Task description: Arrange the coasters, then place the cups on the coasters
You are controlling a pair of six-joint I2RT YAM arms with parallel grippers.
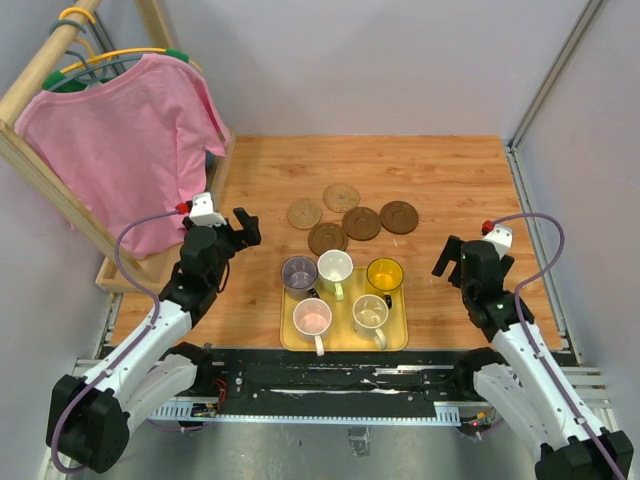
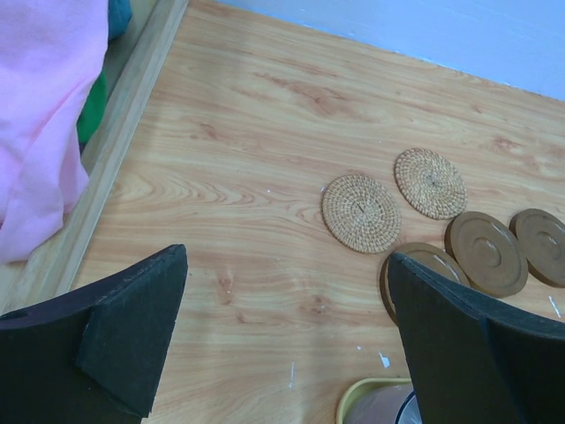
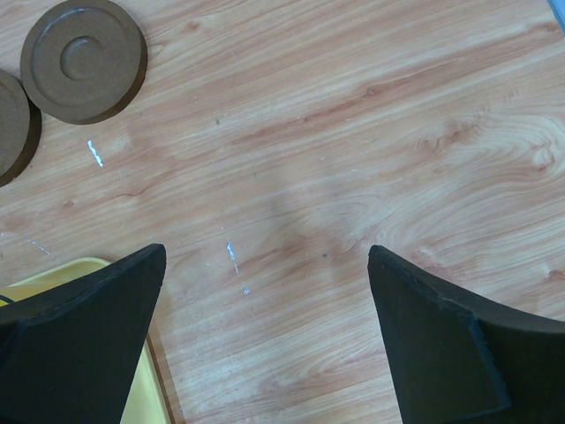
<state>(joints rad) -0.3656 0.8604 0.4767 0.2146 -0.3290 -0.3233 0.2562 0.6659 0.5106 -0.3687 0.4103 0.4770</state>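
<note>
Top external view: two arms reach over a wood-grain tabletop. The left end effector has its jaws spread wide with nothing between them. The right end effector is also wide apart and empty.

Five thin round discs lie in a loose cluster between the two end effectors and slightly beyond them. The left woven tan coaster is the one closest to the left end effector, and the far woven tan coaster lies just past it. The near dark brown coaster and the middle dark brown coaster sit close together. The right dark brown coaster is the closest to the right end effector.

A yellow rectangular tray sits between the end effectors, on the arm-base side, and carries all five mugs upright. The grey-purple cup stands at the corner nearest the left end effector, and the yellow cup at the corner nearest the right one. The white-greenish cup stands between those two. The pale pink cup and the cream cup stand in the nearer row. No cup rests on a coaster.

Left wrist view: both woven discs lie ahead and to the right of the open black fingers, and one dark disc is partly hidden behind the right-hand finger. A pink shirt hangs on a wooden rack to the left of that end effector.
</note>
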